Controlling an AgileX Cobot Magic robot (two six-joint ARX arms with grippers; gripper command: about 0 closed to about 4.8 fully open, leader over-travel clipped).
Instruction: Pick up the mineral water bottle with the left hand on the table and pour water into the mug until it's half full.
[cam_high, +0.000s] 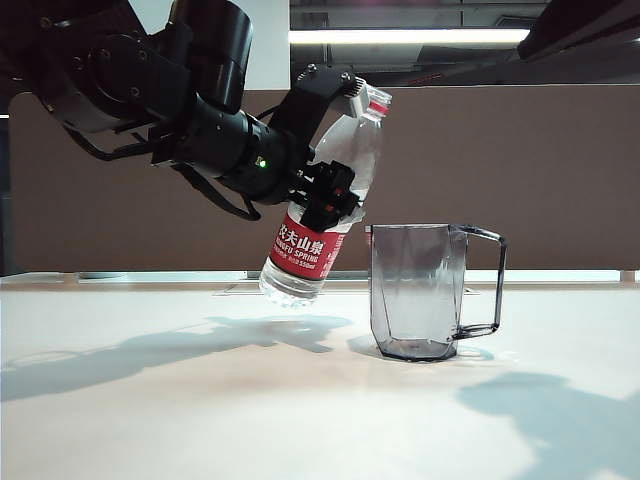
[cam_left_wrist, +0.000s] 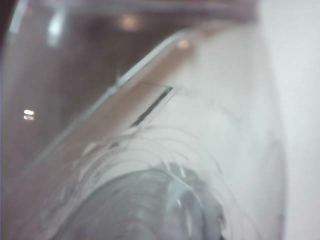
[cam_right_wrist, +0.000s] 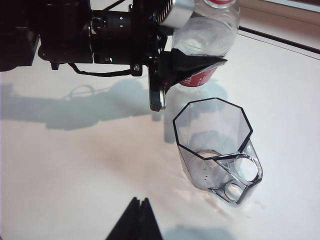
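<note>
White glossy worktop (cam_high: 200, 400) carries the scene, strong arm shadows across it, brown partition wall behind, a ceiling strip light up top, windowed room further back. Left end effector (cam_high: 335, 150) is clamped around the mineral water bottle (cam_high: 325, 210), jaws at a middling width on the clear body above the red label; the bottle is off the worktop and tilted, neck up and leaning toward the mug (cam_high: 425, 290), base hanging below the end effector. Mug sits on the worktop just beyond and below the end effector, handle on the far side from it, looks empty or nearly so, hard to tell through the smoky wall. Left wrist view is all blurred clear plastic, no use. Right end effector (cam_right_wrist: 137, 220) shows only as a dark tip at the edge of its own view, jaws seem together, well apart from the mug and not involved. Risks, my call: neck is not clearly over the mug rim, so tipping further from here could send water onto the worktop short of the mug; grip on thin flexible plastic may squeeze it and make the stream gush; the bottle base or lower jaw could knock the light mug as the wrist rolls; clear water in tinted glass makes half full easy to overshoot. Cannot tell whether the cap is off.
</note>
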